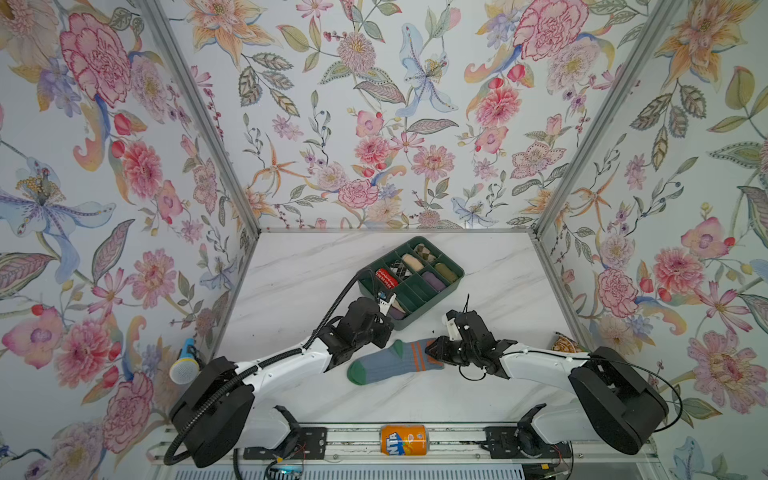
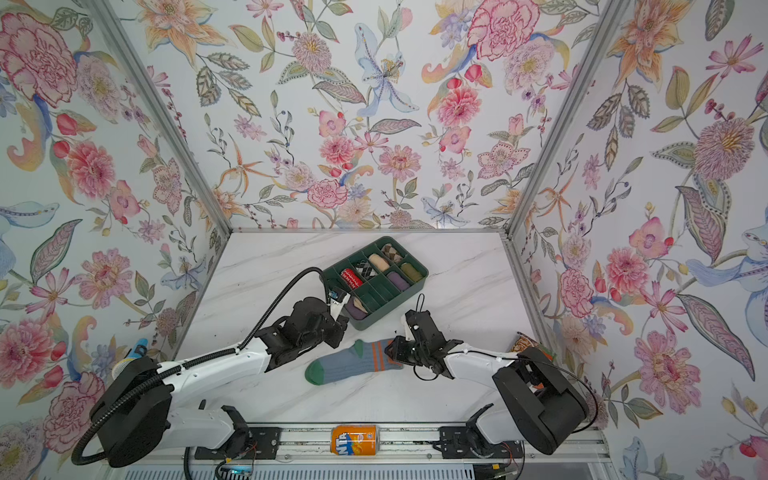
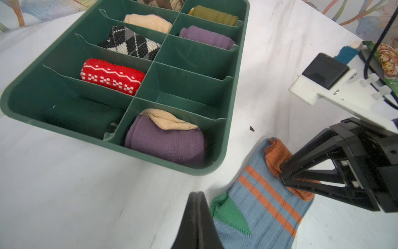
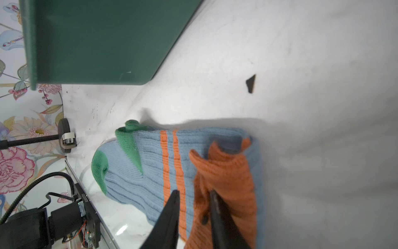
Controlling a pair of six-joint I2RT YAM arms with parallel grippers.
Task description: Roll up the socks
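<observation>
The soft, ribbed grey-blue knit socks [image 1: 395, 361] with green toe and heel and an orange cuff lie on the white marble counter [image 1: 291, 270], near the green plastic tray [image 1: 419, 321]. They look light and floppy, so I think the thick cuff is the best place to grab. The right hand [image 4: 195, 191] is there, spread a little around the cuff; the left hand [image 3: 196, 194] is pressed together, empty, near the heel.

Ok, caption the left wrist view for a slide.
Striped sock beside the green tray, orange cuff at the right end effector.
</observation>
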